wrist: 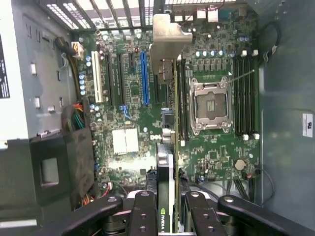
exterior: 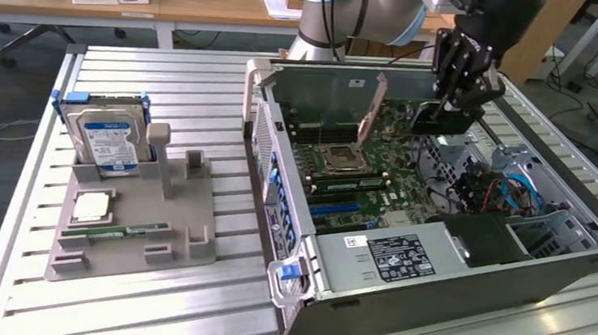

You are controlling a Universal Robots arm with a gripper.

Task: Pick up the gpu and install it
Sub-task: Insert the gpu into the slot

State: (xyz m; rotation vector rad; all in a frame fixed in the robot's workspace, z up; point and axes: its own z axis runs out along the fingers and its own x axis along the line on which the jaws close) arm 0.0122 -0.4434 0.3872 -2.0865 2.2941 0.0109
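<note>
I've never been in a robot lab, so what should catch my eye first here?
The open computer case lies on a slatted metal table with its green motherboard bared. Over the board, the gripper holds the gpu edge-on. On the exterior view's left, a grey holder carries a hard drive standing upright.

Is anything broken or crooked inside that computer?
Nothing looks broken or spilled. The graphics card hangs straight in the shut end effector over the green board, and the square chip socket is empty.
</note>
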